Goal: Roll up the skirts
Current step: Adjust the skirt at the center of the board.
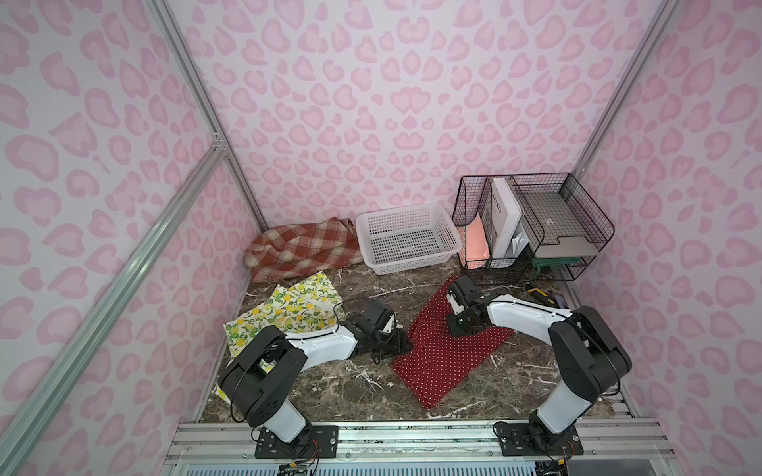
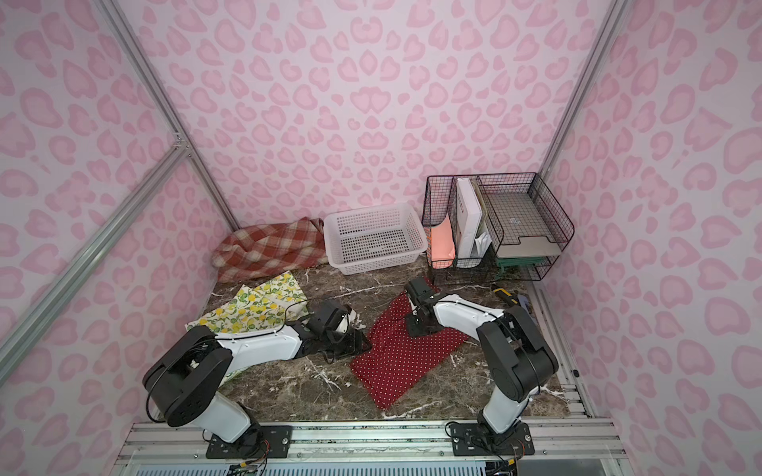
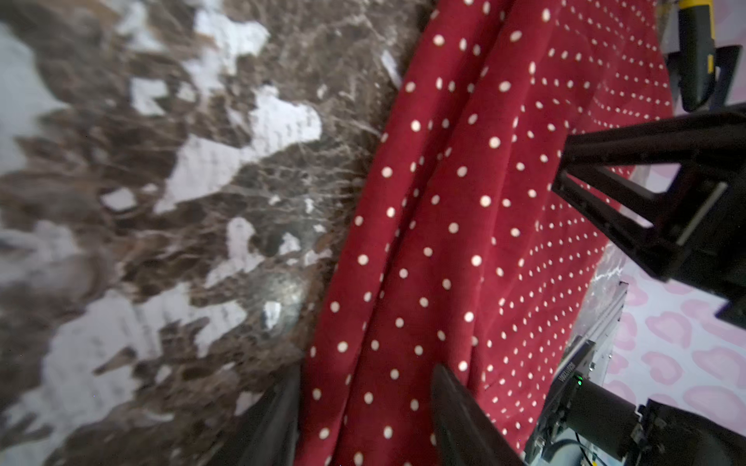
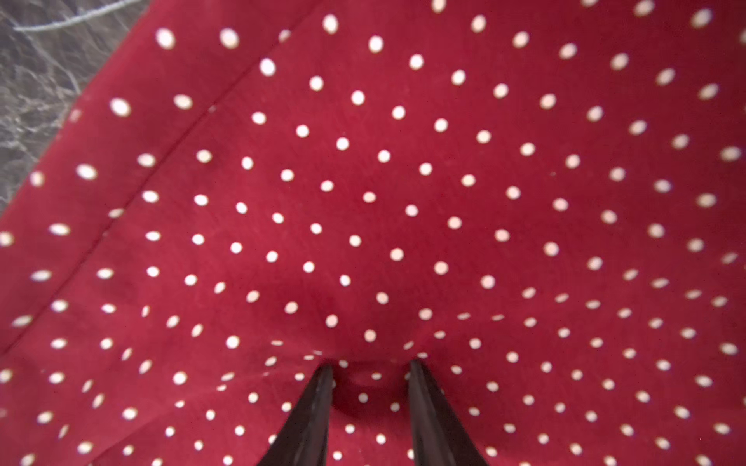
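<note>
Two robot arms bend low over a dark marble table (image 1: pixel 350 383). Both meet at a red skirt (image 1: pixel 445 362) spread out at the table's middle.

The left arm stretches forward with its wrist close to the tabletop. The left gripper (image 1: pixel 406 346) sits at the skirt's left edge. In the left wrist view its fingers (image 3: pixel 456 419) stand apart on either side of a long fold of dotted cloth. Whether they are pinching that fold cannot be told.

The right arm folds over from its base. The right gripper (image 1: pixel 455 327) points down onto the far part of the skirt. In the right wrist view its fingers (image 4: pixel 424 403) dig into the cloth and stand part open, with the cloth between the tips not yet pinched (creases fan out from the spot).

A lemon skirt (image 1: pixel 288 309) lies flat on the left side of the table, partly under the left arm. A plaid skirt (image 1: pixel 301 247) lies crumpled in the back left corner, right up against a white basket (image 1: pixel 408 263). The basket's holed floor is in plain sight.

To the right of the basket, a black wire rack (image 1: pixel 577 193) stands at the back wall. Its upright slots hold a pink sheet (image 1: pixel 476 243) and a white book (image 1: pixel 505 218). Its upper shelf holds a flat grey item (image 1: pixel 552 214), and something green (image 1: pixel 552 261) lies on the shelf beneath.
</note>
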Available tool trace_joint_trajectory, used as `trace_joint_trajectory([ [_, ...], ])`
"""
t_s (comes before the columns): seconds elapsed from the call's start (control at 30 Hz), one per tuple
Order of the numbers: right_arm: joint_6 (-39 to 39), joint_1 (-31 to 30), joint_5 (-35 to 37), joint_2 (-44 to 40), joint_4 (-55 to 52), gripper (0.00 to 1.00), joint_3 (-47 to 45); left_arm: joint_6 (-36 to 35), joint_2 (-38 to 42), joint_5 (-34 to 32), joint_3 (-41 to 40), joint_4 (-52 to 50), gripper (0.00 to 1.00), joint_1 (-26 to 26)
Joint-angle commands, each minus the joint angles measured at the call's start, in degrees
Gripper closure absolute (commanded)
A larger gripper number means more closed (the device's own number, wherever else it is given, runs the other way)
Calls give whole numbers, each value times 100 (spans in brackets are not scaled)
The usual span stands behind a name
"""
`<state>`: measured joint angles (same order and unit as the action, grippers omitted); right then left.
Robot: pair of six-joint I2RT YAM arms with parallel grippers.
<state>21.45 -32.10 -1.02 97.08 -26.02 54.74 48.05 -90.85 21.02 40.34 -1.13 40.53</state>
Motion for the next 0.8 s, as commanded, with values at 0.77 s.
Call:
trace_joint_trajectory([
  [0.77,34,63,-109,95,291,64,-314,-587,966,-14,-113,-1214,12,-27],
])
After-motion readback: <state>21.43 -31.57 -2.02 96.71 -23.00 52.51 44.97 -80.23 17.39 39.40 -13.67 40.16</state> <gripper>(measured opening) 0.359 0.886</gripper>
